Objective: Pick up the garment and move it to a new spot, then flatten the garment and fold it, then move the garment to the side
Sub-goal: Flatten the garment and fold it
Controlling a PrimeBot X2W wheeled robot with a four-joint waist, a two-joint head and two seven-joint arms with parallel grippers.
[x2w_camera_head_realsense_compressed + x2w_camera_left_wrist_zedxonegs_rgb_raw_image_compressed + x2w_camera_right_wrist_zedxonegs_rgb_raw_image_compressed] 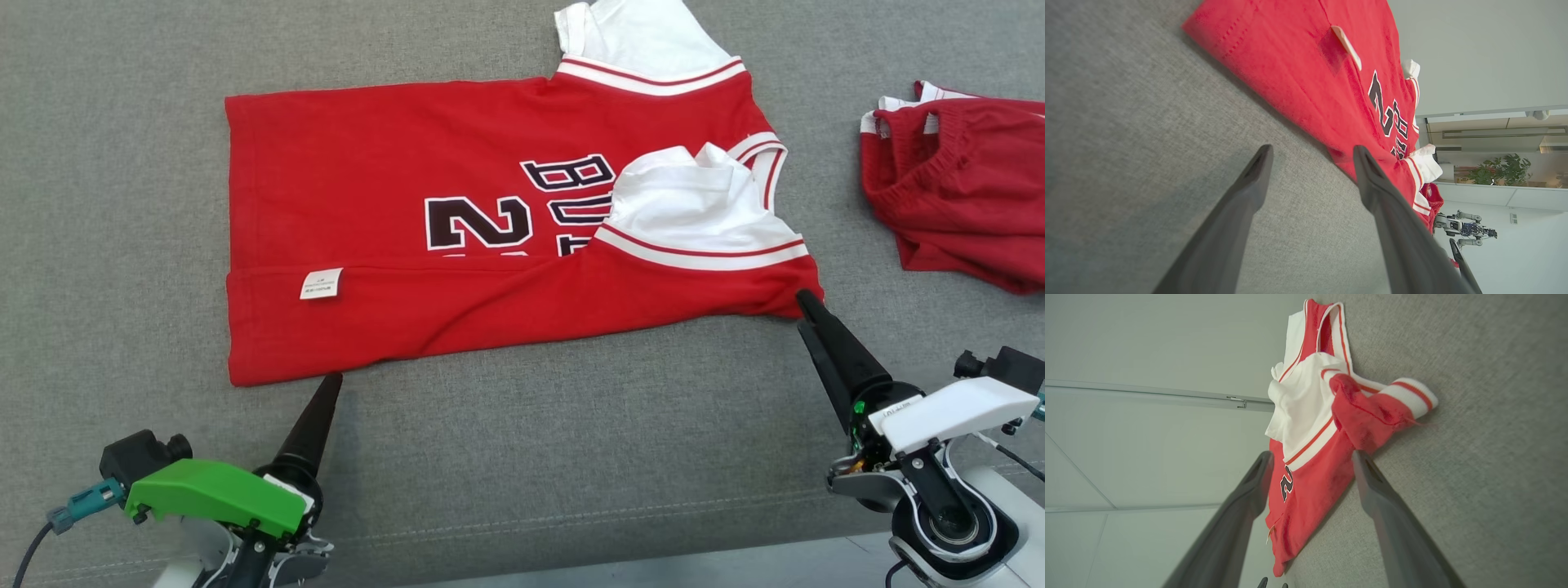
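Red jersey (367,204) lay flat on the grey fabric surface (122,204), filling the head view from centre up toward 12 o'clock, hem at 9 o'clock and neck at 3 o'clock. Its near long edge was folded over onto the front, with a white care label (320,282) showing on that flap. The near white sleeve (694,204) was folded in over the lettering; the far white sleeve (637,28) stuck out at 12 to 1 o'clock. Left gripper (326,388) sat at 7 o'clock, fingertips just at the near long edge. In the left wrist view its jaws (1312,151) were spread wide, one finger over bare grey fabric, the other tip against the jersey's edge, nothing clamped. Right gripper (804,309) sat at 4 o'clock, tips at the near shoulder corner under the sleeve band. The right wrist view showed that gripper (1312,454) equally wide apart, red cloth showing in the gap between the fingers, no grip on it. A pair of red shorts (963,188) lay crumpled at 3 o'clock, apart from the jersey.
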